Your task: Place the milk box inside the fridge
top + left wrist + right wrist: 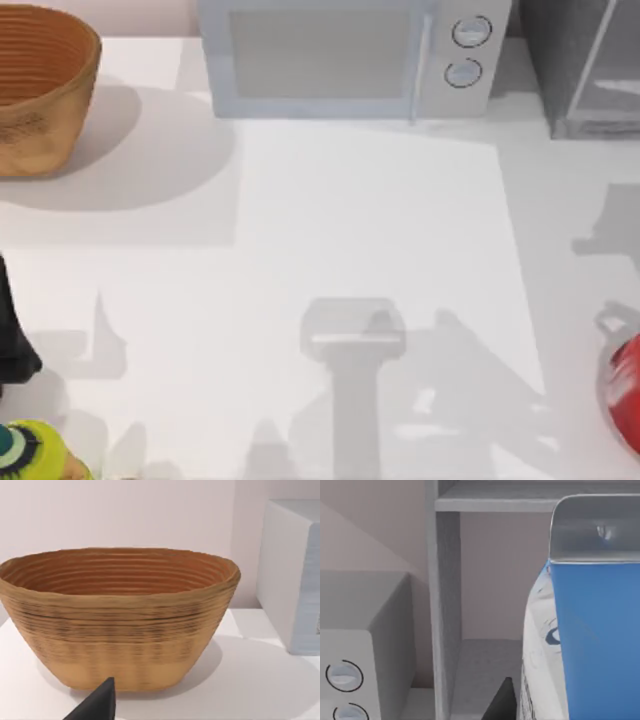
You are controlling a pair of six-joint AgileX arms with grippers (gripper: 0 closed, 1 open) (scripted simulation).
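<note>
1. Close against the right wrist camera, the milk box point(595, 630): blue face, grey folded top, white side with dark print, standing upright.
2. Beside its lower edge, one dark finger point(501, 702) of the right gripper, just next to the carton's white side; whether clamped on the carton or merely alongside cannot be told.
3. Beyond the carton, the fridge point(445, 605): open grey compartment with an upright wall, a shelf above and a floor below, carton in front of that opening, not yet clearly inside.
4. Next to the fridge wall, the microwave point(350, 675) with two round knobs.
5. Seen from above, fridge point(585, 70) at the table's far right corner, microwave point(345, 55) just left of it along the back edge.
6. At the far left, the woven basket point(40, 85) on the white table point(350, 220).
7. Left gripper: one dark fingertip point(97, 705) low before the basket point(120, 615), fingers' spacing impossible to tell; dark left arm point(12, 340) at the table's left edge.
8. Near edges of the table: a yellow-green object point(35, 452) at left, a red object point(625, 385) at right.
</note>
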